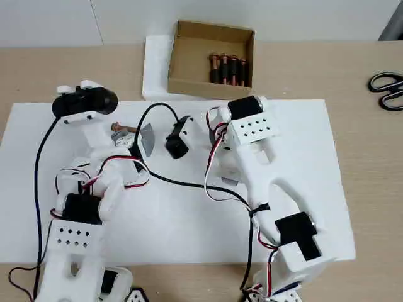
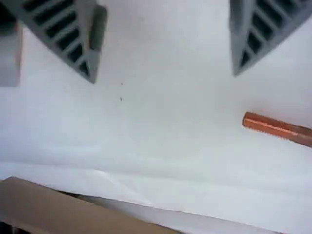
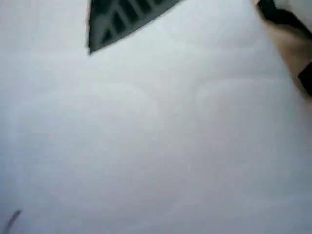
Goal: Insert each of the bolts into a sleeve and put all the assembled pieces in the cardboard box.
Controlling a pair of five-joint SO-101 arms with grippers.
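**A:** Which step is in hand?

**B:** The last bolt, by my reading. Four assembled pieces (image 1: 228, 69) already lie side by side in the cardboard box (image 1: 189, 63). One bare bolt (image 1: 123, 128) lies on the white sheet (image 1: 189, 233), well short of the box and off its front left corner, on the side toward the arms' bases.

**A:** And the left gripper?

**B:** The left gripper (image 2: 164, 73) hangs over the sheet just beside that bolt, on the bolt's side toward the box. Its jaws stand wide apart, with nothing between them and nothing touching them. The bolt's threaded end lies outside one jaw.

**A:** What does the next move call for?

**B:** I'd say shifting sideways, away from the box, until the jaws straddle the shank. Then the gripper would come down and close across it. After that the bolt needs a sleeve, and I can't pick out a loose one on the sheet.

**A:** And the right arm?

**B:** The right arm (image 1: 252, 135) is bent over the sheet, in front of the box's right half. One of its jaws hangs above bare sheet. I cannot tell whether the pair is wide or closed.
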